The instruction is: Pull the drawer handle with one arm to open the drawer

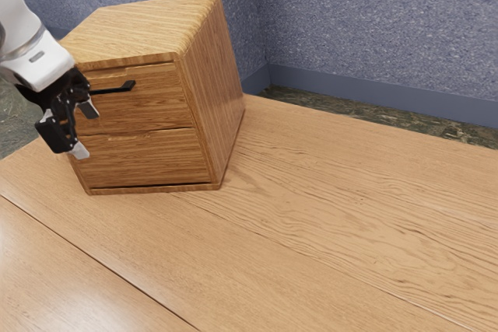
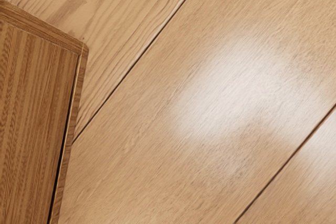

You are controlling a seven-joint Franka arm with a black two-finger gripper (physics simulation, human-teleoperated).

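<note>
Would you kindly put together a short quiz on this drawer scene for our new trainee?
1. True or false: the gripper is shut on the black handle.
2. How many drawer fronts does the wooden cabinet show in the exterior view? A) one B) two C) three
3. Fill in the blank: the black handle sits on the ___ drawer.

Key
1. False. The fingers stand open and the handle is not between them.
2. B.
3. Upper.
</note>
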